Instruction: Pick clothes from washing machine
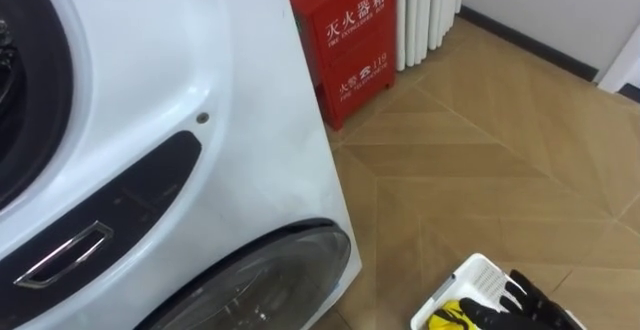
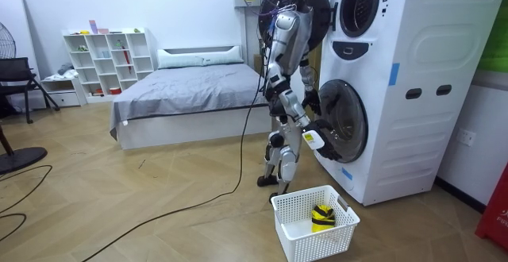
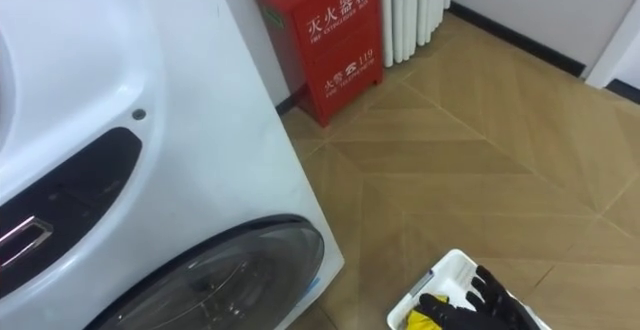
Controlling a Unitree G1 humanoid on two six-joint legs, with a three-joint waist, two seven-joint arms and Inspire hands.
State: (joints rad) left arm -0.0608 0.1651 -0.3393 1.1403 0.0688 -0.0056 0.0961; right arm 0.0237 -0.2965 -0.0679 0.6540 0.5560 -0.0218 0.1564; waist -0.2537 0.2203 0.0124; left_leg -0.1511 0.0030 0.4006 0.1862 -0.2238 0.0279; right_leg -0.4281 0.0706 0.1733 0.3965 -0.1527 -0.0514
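Laundry, a yellow-and-black garment (image 2: 321, 214), seemingly soft and light and best pinched at a raised fold, is lying in the white laundry basket (image 2: 302, 242) near the robot's feet, while its right hand (image 2: 313, 140) is hovering by the lower washer door (image 2: 345, 123), and its grip is open.

Red wall cabinet (image 1: 350, 40) standing on herringbone wood floor (image 1: 500, 170); white radiator (image 1: 430, 10) just beside it. Across the room: grey bed (image 2: 182, 87), white shelf unit (image 2: 109, 59), black chair (image 2: 16, 83).
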